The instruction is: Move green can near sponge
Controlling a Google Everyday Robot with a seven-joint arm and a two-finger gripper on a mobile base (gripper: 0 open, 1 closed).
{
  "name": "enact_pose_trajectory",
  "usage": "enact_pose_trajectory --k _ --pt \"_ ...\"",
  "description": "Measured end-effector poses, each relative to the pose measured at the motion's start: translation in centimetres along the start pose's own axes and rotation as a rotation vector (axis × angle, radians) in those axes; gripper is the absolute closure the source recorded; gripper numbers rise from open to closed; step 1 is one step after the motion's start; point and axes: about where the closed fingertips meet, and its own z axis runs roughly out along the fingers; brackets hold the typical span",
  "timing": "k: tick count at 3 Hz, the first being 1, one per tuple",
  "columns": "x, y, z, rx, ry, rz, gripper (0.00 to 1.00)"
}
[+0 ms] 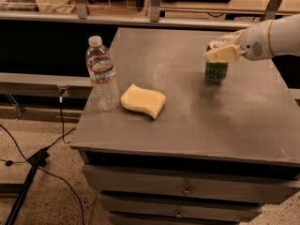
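The green can [216, 71] stands upright on the grey table [197, 121] at the right rear. My gripper [215, 48] reaches in from the right at the level of the can's top, its pale body crossing in front of the upper part of the can. The silver top is mostly hidden behind it. The pale yellow sponge [143, 100] with wavy edges lies flat on the table's left front part, well to the left of the can and nearer the front.
A clear plastic water bottle [101, 74] stands at the table's left edge, just left of the sponge. Drawers sit under the table top. A shelf runs behind the table. Cables lie on the floor at the left.
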Motion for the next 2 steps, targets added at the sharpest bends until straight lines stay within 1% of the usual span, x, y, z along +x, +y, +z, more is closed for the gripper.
enact_pose_trajectory --k 1,2 --pt "-0.6 0.5 -0.3 -0.042 -0.012 0.016 0.94" --pt "-1.3 2.7 -2.4 -0.143 -0.056 0.079 1.00"
